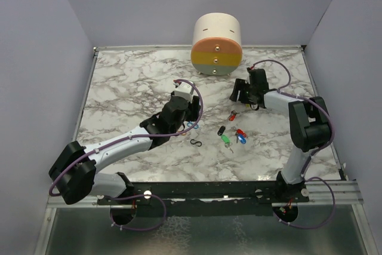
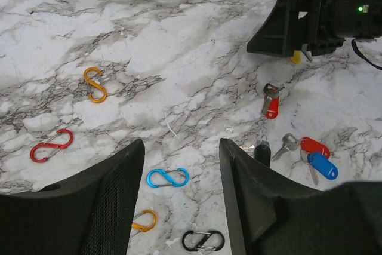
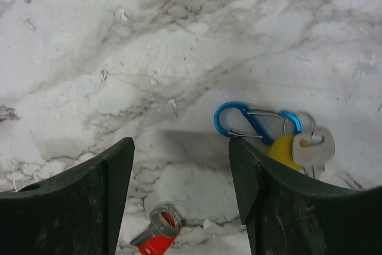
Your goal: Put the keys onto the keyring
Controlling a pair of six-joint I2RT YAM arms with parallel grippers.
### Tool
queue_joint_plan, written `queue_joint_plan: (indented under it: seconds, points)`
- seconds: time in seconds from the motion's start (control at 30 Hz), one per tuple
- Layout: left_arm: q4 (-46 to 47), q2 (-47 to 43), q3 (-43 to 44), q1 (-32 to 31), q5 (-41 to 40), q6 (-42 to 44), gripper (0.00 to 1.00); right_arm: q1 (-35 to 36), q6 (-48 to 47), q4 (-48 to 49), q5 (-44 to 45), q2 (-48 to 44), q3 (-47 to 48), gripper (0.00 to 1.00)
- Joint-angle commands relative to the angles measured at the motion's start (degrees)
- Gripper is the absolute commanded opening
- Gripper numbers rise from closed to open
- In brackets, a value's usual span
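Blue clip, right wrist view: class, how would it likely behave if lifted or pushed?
The blue clip looks like thin rigid metal, so probably stiff and light. The yellow key and silver key seem threaded on its end, so they would likely dangle and swing. Lying flat on smooth marble, it may slide when pushed.

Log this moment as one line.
left gripper open over loose blue clip | right gripper open, empty | yellow key touching second blue clip | red key, blue key loose

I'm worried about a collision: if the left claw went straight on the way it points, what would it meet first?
Probably the small drawer cabinet, standing on the marble ahead of the open left claw; depth is unclear.
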Motion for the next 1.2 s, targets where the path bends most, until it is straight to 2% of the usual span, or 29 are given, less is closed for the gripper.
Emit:
queue_joint_plan:
  seconds: [0.0,0.17,0.37,0.87,1.17]
  points:
    - [1.27,0.45,0.19,0.35,0.51,0.10,0.55,0.33,-0.20,1.05,3.05,4.90,5.00,0.66]
    - [1.04,1.05,0.63,0.47,0.63,0.24,0.55,0.25,-1.11,0.21,7.55,8.63,11.22,0.66]
    - [0.94,1.10,0.66,0.69,0.64,0.29,0.55,0.26,-1.64,0.95,7.66,6.98,12.50,0.67]
    - [1.29,0.95,0.23,0.83,1.44,-0.14,0.55,0.35,-0.14,1.07,0.75,1.26,2.56,0.66]
    - [1.45,-0.06,-0.36,0.83,1.60,-0.39,0.55,0.34,1.74,-3.43,8.31,-1.33,-1.10,0.67]
